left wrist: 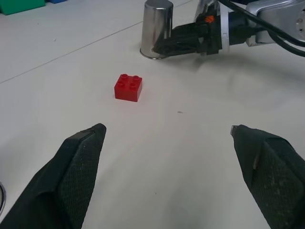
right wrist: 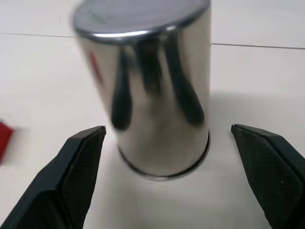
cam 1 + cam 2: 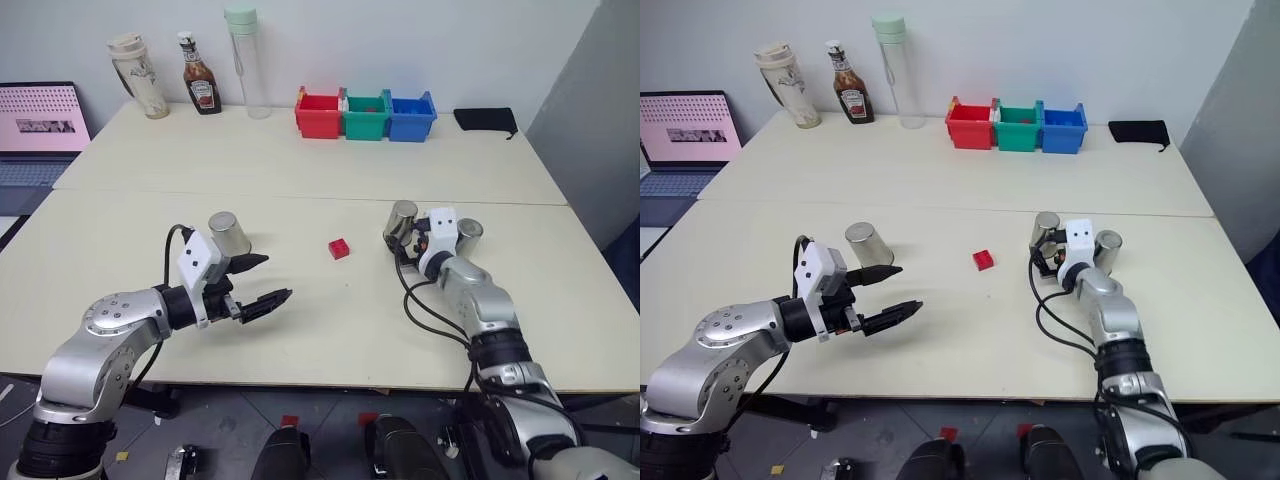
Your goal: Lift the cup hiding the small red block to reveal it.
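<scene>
Three cups (image 3: 229, 234), one red block (image 3: 339, 248)

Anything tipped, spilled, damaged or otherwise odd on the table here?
Nothing stands out. The small red block lies uncovered on the table; three silver cups stand upside down, one between the right gripper's open fingers. Nothing is spilled or damaged.

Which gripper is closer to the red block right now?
Right. The right gripper sits open beside a cup just right of the red block; the left gripper hangs farther off, lower left.
</scene>
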Controlling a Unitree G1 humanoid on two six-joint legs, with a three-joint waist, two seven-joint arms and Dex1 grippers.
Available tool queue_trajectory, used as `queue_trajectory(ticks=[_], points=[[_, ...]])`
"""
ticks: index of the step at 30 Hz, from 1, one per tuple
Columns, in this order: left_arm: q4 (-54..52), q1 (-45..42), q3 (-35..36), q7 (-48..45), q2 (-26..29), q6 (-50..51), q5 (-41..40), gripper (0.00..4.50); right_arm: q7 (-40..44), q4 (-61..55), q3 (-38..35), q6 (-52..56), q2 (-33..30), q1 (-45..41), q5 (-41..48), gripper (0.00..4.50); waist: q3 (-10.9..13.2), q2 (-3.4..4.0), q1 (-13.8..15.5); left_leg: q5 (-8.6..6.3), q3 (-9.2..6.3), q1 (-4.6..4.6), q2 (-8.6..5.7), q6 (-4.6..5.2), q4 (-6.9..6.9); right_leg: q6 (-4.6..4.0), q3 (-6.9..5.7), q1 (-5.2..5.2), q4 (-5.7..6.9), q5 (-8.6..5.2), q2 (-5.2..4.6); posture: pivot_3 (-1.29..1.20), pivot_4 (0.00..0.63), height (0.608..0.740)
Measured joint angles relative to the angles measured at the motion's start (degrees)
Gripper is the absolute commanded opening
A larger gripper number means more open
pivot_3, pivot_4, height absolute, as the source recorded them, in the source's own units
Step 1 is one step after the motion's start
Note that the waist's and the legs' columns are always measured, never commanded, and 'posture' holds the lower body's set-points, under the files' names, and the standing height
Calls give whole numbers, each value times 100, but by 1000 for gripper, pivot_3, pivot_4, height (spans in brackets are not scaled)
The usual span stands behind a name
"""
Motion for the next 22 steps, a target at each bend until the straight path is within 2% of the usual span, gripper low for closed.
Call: queue_trajectory(ticks=[6, 8, 11, 13, 16, 22], points=[[66, -78, -90, -9, -61, -14, 10, 4500, 129, -1878, 266, 1114, -64, 589, 308, 4472, 2, 3, 6, 1, -5, 4, 6, 0, 1, 11, -3, 0, 5, -7, 0, 0, 150, 740], [126, -155, -158, -19, -66, -31, 26, 4500, 201, -2814, 424, 1670, -181, 930, 514, 4472, 2, 3, 19, 0, -8, 5, 8, 0, 1, 7, -6, 1, 5, -10, 1, 0, 150, 740], [229, -167, -169, -85, -39, -37, 66, 4500, 347, -3905, 464, 2343, -555, 1426, 843, 4472, 2, 4, 54, 0, -10, -1, 4, 0, 0, 8, -8, 0, 2, -13, 1, 0, 150, 740], [293, -152, -135, -115, 42, -29, 88, 4500, 564, -4676, 399, 2717, -1060, 1861, 1091, 4472, 2, 3, 90, 0, -8, -5, 0, 0, 0, 9, -8, 0, -7, -13, -1, 0, 150, 740], [288, -27, 55, -131, 216, 66, 73, 4500, 1128, -5595, 11, 2818, -1936, 2597, 1458, 4472, 2, 2, 108, -1, -7, -8, -2, 0, 1, 14, -10, 3, -19, -15, -5, 0, 150, 740], [266, 157, 114, -139, 340, 160, 58, 4500, 1873, -6102, -960, 2903, -2571, 2986, 2419, 4472, 2, -1, 100, 0, -5, 12, 12, 1, 2, -4, -9, 15, -16, -26, 0, 0, 150, 740]])
